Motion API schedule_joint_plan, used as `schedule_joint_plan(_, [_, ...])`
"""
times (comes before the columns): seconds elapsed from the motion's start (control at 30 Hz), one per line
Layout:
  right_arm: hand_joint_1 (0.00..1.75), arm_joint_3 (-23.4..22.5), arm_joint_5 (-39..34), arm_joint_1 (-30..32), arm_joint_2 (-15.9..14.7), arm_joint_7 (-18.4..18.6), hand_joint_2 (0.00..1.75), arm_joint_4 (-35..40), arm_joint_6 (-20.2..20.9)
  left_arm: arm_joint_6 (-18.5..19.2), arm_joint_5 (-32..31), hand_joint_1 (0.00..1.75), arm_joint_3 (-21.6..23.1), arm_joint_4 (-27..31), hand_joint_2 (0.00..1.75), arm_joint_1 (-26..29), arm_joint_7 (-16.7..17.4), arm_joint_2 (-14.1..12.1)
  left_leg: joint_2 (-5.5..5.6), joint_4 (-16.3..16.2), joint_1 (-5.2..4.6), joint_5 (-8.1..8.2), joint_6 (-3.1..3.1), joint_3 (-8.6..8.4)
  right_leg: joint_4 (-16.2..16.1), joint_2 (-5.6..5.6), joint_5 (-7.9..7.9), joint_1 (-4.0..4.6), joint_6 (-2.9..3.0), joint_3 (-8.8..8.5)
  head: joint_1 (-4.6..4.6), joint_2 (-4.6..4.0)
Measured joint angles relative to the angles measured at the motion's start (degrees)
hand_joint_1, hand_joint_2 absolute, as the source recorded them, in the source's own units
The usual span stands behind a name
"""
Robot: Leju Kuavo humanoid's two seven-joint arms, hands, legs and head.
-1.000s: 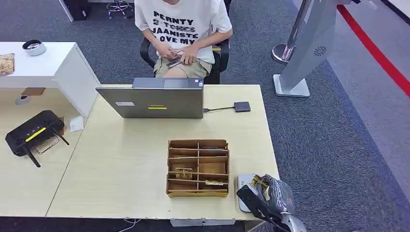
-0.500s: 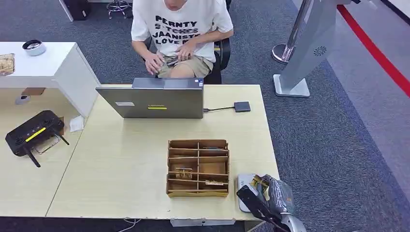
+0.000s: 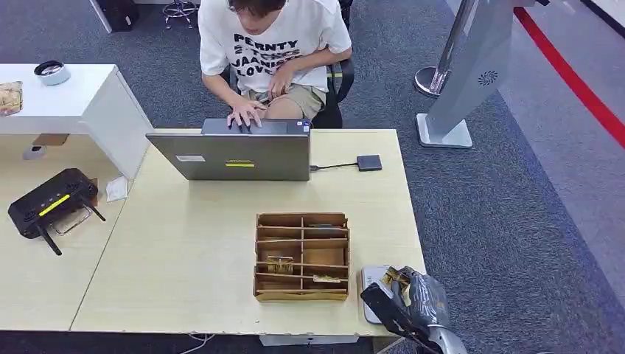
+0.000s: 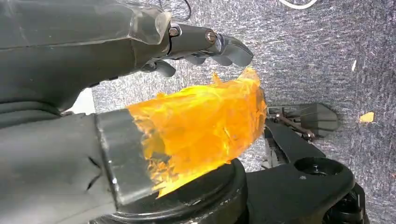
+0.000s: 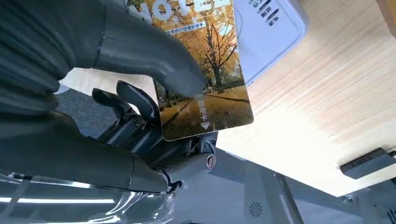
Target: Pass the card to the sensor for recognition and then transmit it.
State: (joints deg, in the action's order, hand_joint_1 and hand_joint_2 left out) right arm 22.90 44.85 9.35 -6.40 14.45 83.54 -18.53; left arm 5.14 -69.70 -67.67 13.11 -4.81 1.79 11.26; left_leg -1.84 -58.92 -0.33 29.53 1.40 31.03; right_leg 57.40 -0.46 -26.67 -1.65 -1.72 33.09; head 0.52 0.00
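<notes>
**Right hand holds the card at the sensor on the table's near right corner**

The right hand [image 3: 414,304] grips a card [image 5: 205,79] printed with autumn trees, the thumb [image 5: 154,60] pressing on its face and darker fingers behind it. In the right wrist view the card lies partly in front of the white sensor [image 5: 268,32]; whether they touch I cannot tell. In the head view the sensor [image 3: 373,280] sits on the light wooden table [image 3: 184,251] just beside a wooden divided organizer [image 3: 302,256]. The left hand [image 4: 140,70] hangs above grey carpet, fingers slightly curled and apart, holding nothing, orange tape on its thumb. At the far edge a person [image 3: 274,44] in a white shirt has a hand on a laptop [image 3: 232,153]
</notes>
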Motion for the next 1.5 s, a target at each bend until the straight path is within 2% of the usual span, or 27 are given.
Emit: schedule_joint_plan(1.5, [1.75,0.46,-0.22,-0.01,-0.39,0.0,1.75,-0.13,-0.28,-0.18,-0.17,0.0,0.0,0.0,0.0,0.01,0.0,0.0,0.0,0.0,0.0,0.0,0.0,0.0,0.0,0.0,0.0,0.0,0.0,0.0,0.0,0.0])
